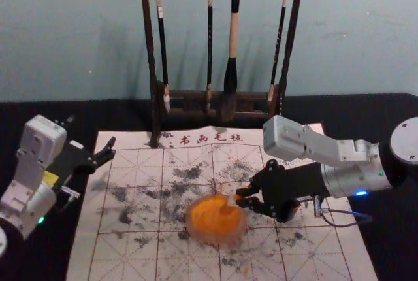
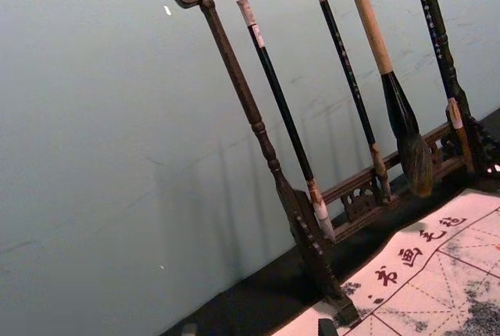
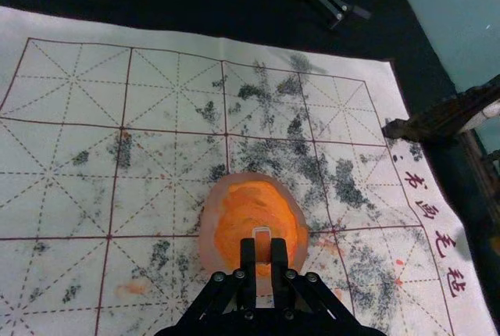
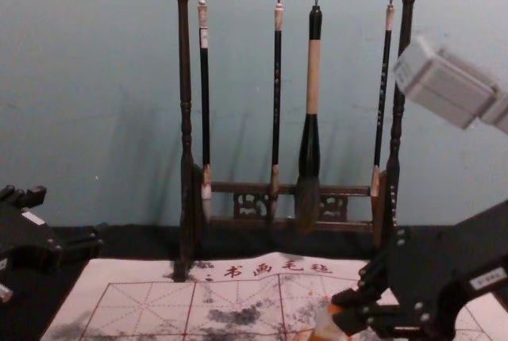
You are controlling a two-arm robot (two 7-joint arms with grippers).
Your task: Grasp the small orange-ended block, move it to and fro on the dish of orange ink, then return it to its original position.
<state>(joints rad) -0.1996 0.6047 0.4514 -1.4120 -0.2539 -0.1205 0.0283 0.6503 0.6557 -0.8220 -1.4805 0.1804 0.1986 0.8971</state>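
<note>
A small, pale, translucent block with an orange end (image 4: 325, 323) sits pinched between the jaws of the right gripper (image 1: 240, 197); in the chest view, orange shows at its upper part, by the jaws. It is over the far right part of a round, shallow, pale pinkish dish (image 3: 209, 226); whether it touches the ink is hard to tell. The dish lies flat on the white, red-gridded mat (image 1: 124, 261), bright orange ink (image 3: 248, 211) spread unevenly inside its rim.

The pinkish dish (image 3: 209, 236) holds orange ink (image 3: 251, 205); under it, the white mat (image 3: 148, 78) shows red gridlines (image 3: 114, 195) and black smudges (image 3: 346, 184); behind it, the rack (image 1: 149, 46) is dark brown.
</note>
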